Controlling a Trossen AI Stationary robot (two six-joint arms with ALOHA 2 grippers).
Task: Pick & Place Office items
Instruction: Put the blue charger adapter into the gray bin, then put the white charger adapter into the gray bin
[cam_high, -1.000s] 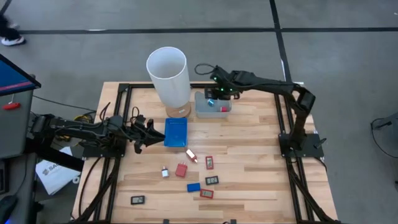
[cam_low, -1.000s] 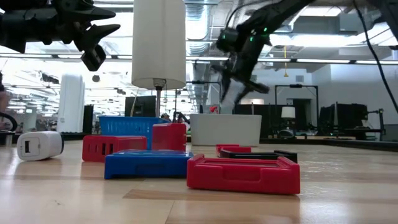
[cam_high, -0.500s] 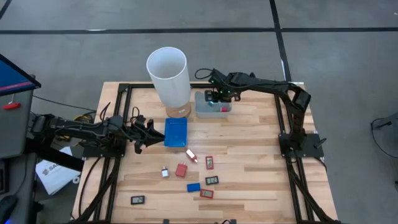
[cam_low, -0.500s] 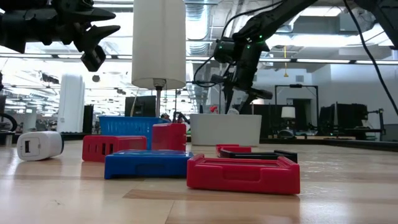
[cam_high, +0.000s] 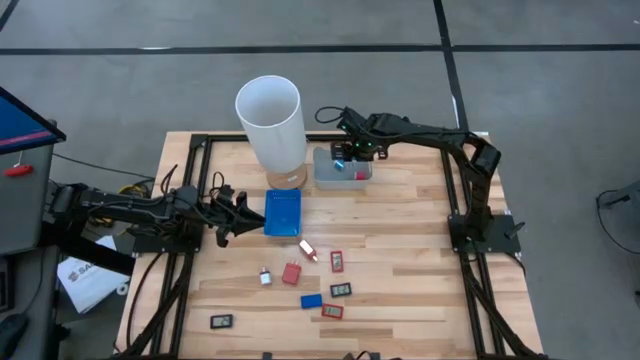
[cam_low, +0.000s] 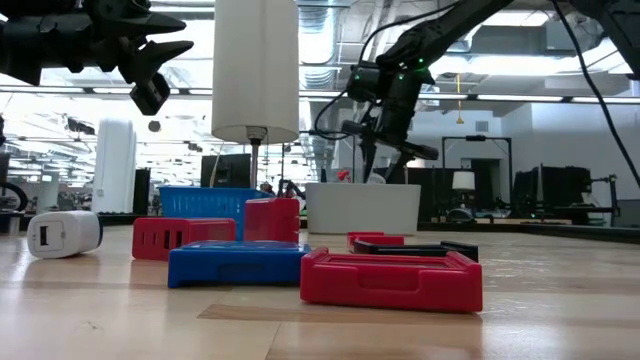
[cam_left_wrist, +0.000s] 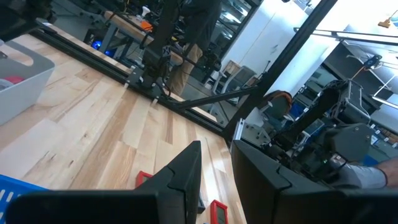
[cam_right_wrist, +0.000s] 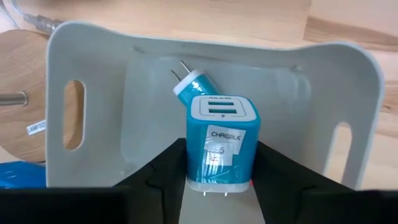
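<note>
My right gripper (cam_right_wrist: 219, 177) hangs over the grey tray (cam_high: 343, 170) at the table's far side, shut on a blue charger block (cam_right_wrist: 222, 143). A second blue-and-white charger (cam_right_wrist: 189, 84) lies on the tray floor. My left gripper (cam_high: 237, 216) hovers open above the table, just left of the flat blue tray (cam_high: 283, 212). Several small red, blue, black and white pieces lie flat on the wood nearer the front, among them a red block (cam_high: 291, 273), a blue piece (cam_high: 311, 300) and a black piece (cam_high: 222, 321). My right gripper pinches the blue charger block by its two opposite side faces (cam_right_wrist: 194, 155), one finger (cam_right_wrist: 165, 171) on each side. The fingers come from above, pointing down into the grey tray. The block sits upright with its port face toward the wrist, and its lower end (cam_low: 375, 178) is about level with the tray's rim.
A tall white cylinder (cam_high: 270, 118) stands on a round wooden base just left of the grey tray, close to my right arm. Black frame rails run along the table's left and right edges. Bare wood lies between the two trays and the right rail.
My right gripper has swung from a slant to pointing straight down over the grey tray and has sunk a little, bringing the held charger down to the tray's rim. It has stayed shut on the charger.
</note>
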